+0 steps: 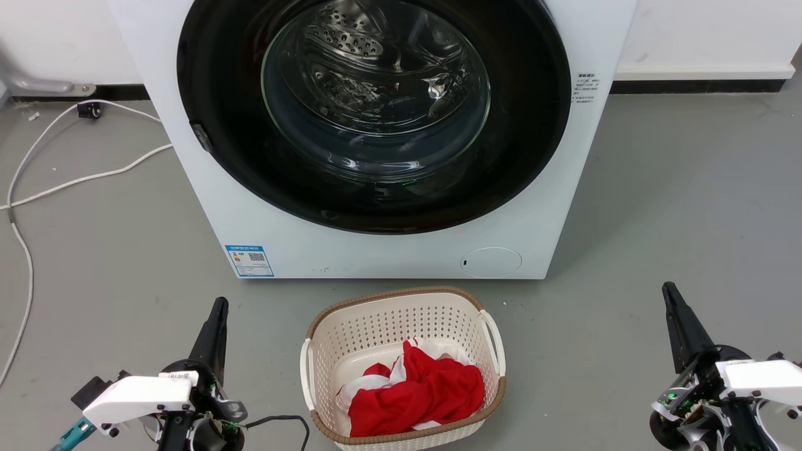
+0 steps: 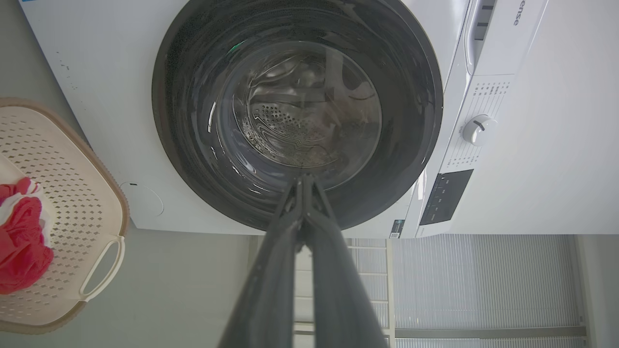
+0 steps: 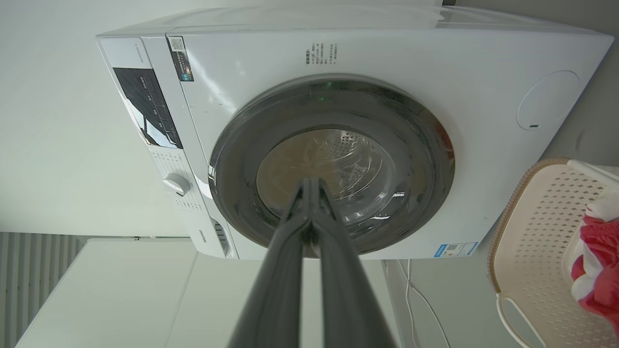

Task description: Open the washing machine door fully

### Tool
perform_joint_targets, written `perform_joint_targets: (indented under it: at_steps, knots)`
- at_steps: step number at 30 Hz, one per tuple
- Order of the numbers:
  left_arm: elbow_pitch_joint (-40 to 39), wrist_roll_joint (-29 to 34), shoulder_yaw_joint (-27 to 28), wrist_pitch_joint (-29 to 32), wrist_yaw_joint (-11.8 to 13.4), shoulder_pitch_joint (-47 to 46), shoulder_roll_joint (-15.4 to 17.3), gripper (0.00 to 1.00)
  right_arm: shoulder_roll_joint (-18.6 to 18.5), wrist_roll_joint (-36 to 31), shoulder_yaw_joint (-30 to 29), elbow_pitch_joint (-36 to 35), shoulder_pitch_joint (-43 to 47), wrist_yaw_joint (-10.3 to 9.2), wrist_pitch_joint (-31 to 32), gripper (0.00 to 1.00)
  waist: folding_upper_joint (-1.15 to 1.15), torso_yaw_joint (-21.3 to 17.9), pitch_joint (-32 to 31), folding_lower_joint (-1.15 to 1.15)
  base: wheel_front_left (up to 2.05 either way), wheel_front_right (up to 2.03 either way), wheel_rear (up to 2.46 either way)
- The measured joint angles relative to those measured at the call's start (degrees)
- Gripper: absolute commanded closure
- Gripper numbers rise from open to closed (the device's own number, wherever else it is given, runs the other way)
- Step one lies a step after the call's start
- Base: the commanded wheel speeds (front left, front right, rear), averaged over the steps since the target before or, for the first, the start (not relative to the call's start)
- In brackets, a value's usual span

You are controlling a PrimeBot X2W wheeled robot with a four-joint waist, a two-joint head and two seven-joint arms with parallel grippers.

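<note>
Down at the lower left of the head view, the left gripper [image 1: 219, 307] has its two dark fingers pressed together, tips meeting, with nothing between them and nothing touched. The right gripper [image 1: 669, 293], at the lower right, is likewise closed on empty air. Both wrist views look along the joined fingers at the washing machine door [image 1: 376, 203]. Its black rim and bulging glass lie shut flat against the front of the washing machine [image 1: 313, 247], well apart from either gripper. Between the grippers, on the grey floor [image 1: 658, 207] near the machine, stands a cream basket [image 1: 401, 300] holding red and white cloth [image 1: 426, 388].
</note>
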Motion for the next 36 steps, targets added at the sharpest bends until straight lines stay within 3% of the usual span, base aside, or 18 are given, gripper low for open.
perform_joint_targets:
  at_steps: [19,20,28,36]
  knots:
    - [0.2,0.0,0.0,0.0,0.0,0.1,0.0,1.00,0.1,0.0,-0.1,0.2,0.1,0.01,0.0,1.00,0.00,0.0,0.0,0.00,0.00,0.00,0.00]
    - [0.6,0.0,-0.1,0.0,0.0,0.3,-0.1,0.00,0.1,0.0,-0.1,0.5,0.4,0.00,0.0,0.00,0.00,0.0,0.0,0.00,0.00,0.00,0.00]
    - [0.7,0.6,-1.6,-1.9,0.1,1.4,-0.3,0.00,0.2,-0.4,0.5,0.5,1.8,0.00,-1.9,0.00,0.00,0.0,0.0,0.00,0.00,0.00,0.00]
    - [-1.9,6.0,-2.1,-4.1,0.1,1.1,-0.3,0.00,0.3,-7.5,0.0,-1.7,2.6,0.00,-4.1,0.00,0.00,-0.1,0.0,0.00,0.00,0.00,0.00]
